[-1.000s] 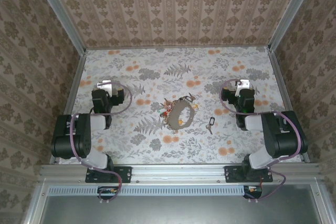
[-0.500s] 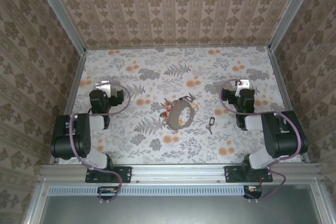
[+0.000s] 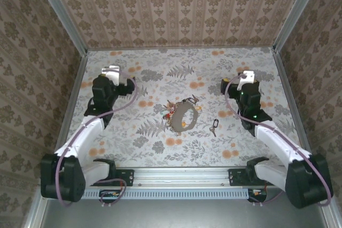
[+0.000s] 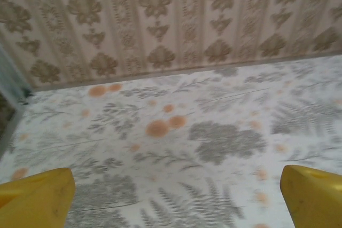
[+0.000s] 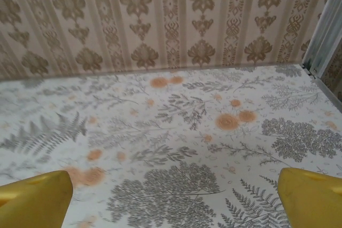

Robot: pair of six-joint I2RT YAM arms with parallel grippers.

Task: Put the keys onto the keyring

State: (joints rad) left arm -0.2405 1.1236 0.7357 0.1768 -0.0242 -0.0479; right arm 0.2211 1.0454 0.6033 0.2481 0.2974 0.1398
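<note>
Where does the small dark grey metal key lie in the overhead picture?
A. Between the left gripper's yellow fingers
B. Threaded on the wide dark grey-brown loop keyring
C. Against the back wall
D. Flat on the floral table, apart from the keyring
D: the small dark grey metal key lies on the floral table, with a bare gap between it and the wide dark grey-brown loop keyring.
</note>
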